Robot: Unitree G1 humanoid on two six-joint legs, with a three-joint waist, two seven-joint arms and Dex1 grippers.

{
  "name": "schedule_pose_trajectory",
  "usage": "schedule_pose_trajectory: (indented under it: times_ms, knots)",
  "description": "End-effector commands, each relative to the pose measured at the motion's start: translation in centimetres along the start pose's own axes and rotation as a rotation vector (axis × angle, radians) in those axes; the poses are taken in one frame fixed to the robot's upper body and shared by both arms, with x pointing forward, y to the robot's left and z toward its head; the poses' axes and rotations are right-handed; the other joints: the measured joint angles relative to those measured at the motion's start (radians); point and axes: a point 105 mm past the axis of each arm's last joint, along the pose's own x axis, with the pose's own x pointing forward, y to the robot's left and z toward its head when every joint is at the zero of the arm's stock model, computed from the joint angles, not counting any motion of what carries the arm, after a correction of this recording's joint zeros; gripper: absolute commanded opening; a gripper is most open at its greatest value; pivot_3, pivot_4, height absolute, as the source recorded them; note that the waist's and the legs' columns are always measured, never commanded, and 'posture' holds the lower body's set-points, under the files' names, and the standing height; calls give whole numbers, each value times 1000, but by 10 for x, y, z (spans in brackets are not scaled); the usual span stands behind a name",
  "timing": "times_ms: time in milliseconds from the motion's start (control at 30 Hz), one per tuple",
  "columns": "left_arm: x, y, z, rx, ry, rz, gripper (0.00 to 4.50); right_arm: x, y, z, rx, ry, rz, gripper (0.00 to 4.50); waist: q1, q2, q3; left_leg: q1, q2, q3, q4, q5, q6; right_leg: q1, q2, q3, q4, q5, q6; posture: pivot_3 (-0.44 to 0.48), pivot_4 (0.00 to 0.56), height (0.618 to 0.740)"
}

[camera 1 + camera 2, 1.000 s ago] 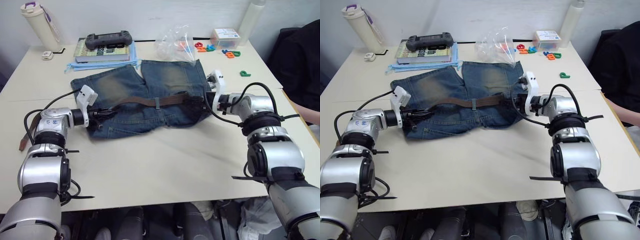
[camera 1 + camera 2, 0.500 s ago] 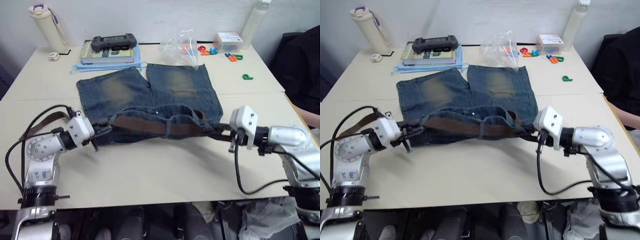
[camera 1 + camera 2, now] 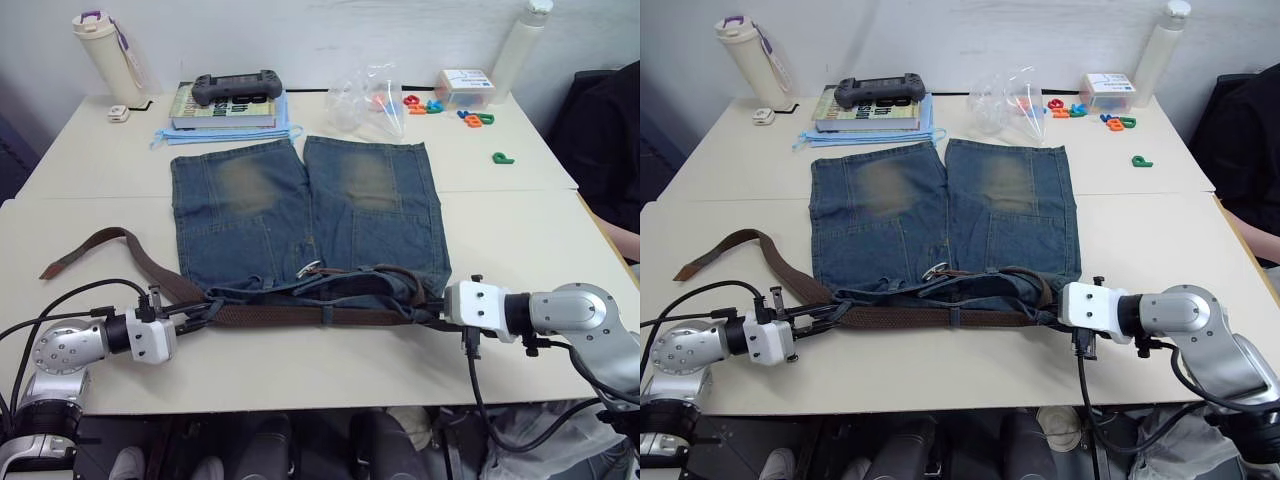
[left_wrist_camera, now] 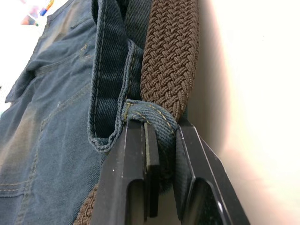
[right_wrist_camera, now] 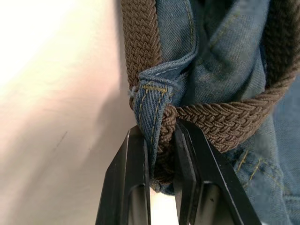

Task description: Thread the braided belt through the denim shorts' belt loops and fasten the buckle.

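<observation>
You see both grippers — left (image 4: 161, 140), right (image 5: 161, 140) — clenched on the blue denim shorts' (image 3: 300, 210) waistband, pinching the dark brown braided belt (image 3: 300, 315).

You have the blue denim shorts (image 3: 300, 215) with faded yellowish patches lying flat, legs pointing away, waistband nearest you. The dark brown braided belt (image 3: 300, 315) runs along the waistband through narrow denim belt loops (image 3: 326, 313); its tail (image 3: 110, 250) trails left. The dull metal buckle (image 3: 309, 268) rests on the denim, unfastened.
</observation>
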Motion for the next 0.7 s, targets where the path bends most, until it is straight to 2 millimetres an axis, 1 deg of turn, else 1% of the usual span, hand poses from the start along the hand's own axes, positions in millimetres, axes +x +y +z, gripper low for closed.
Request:
schedule_pose_trajectory:
  times_ms: [33,67,133,167,200,233,300,333,367,433,467,500,533,600,633,667,700]
  knots:
    - [-29,-7,-25,-132,142,-28,174,-22,-10,-28,54,175,-53,261,0,0,0,0,0,0,0,0,0,0,0,0,0,0,0,0,150,667]
    - [-29,-7,-25,-141,143,-33,174,-23,-11,-27,50,174,-59,261,0,0,0,0,0,0,0,0,0,0,0,0,0,0,0,0,150,667]
    - [-31,-5,-25,-184,137,-31,1169,-28,-8,-19,61,146,-47,1291,1,1,0,0,0,0,0,0,0,0,0,0,0,0,0,0,150,667]
    - [-32,-5,-24,-196,134,-31,1580,-29,-7,-17,66,139,-41,1766,0,0,0,0,0,0,0,0,0,0,0,0,0,0,0,0,150,667]
    - [-32,-5,-24,-207,129,-35,1926,-31,-5,-14,68,134,-37,2110,-1,0,0,0,0,0,0,0,0,0,0,-1,0,0,0,0,150,667]
    - [-32,-5,-23,-213,126,-39,2397,-33,-5,-13,70,134,-36,2638,-4,1,-1,0,0,0,0,0,0,0,0,-1,-1,0,0,0,150,667]
    - [-34,-2,-14,-278,91,-64,3242,-40,-5,0,76,101,-48,3561,-8,3,0,1,1,0,-1,0,0,1,0,0,0,0,0,0,150,667]
    - [-37,5,-8,-328,78,-67,3695,-44,-7,9,77,82,-53,4094,-10,4,0,2,2,0,-1,0,0,1,1,0,0,0,-1,0,150,667]
    - [-38,10,-3,-366,69,-71,3711,-47,-7,15,80,70,-55,4483,-10,4,0,2,3,0,-1,0,0,1,1,0,0,0,-1,0,150,667]
    - [-44,21,8,-448,57,-103,3711,-52,-18,31,100,25,-94,4483,-10,4,1,1,3,0,-1,0,0,1,2,-1,0,0,-1,0,150,667]
    - [-45,23,11,-468,54,-114,3711,-53,-20,34,108,14,-103,4483,-7,4,1,1,4,0,-1,0,0,0,2,-1,0,0,-1,0,150,667]
    - [-49,31,18,-536,38,-130,3711,-54,-33,42,130,-26,-157,4483,-4,4,1,1,4,0,0,0,0,1,2,-1,-1,0,-2,0,150,667]
    - [-51,36,23,-583,26,-141,3711,-55,-41,48,145,-52,-190,4483,-4,3,2,0,4,-1,-1,0,0,1,2,-1,-2,0,-2,0,150,667]
    - [-59,50,28,-706,21,-154,3711,-53,-72,58,198,-118,-324,4483,-5,3,2,-1,4,-1,0,0,0,0,2,-1,-2,1,-2,0,150,667]
    - [-61,56,29,-753,17,-152,3711,-51,-84,59,226,-128,-380,4483,-6,3,2,-1,4,-1,-1,0,0,0,2,-1,-2,1,-2,0,150,667]
    - [-62,67,26,-774,7,-111,3711,-47,-95,58,247,-127,-424,4483,-5,3,3,-1,4,-1,-1,0,-1,0,2,-1,-3,1,-3,0,150,667]
    - [-61,77,23,-781,-1,-65,3711,-42,-101,56,256,-117,-444,4483,-4,3,3,-1,3,-1,-1,0,-1,0,2,-1,-3,1,-3,0,150,667]
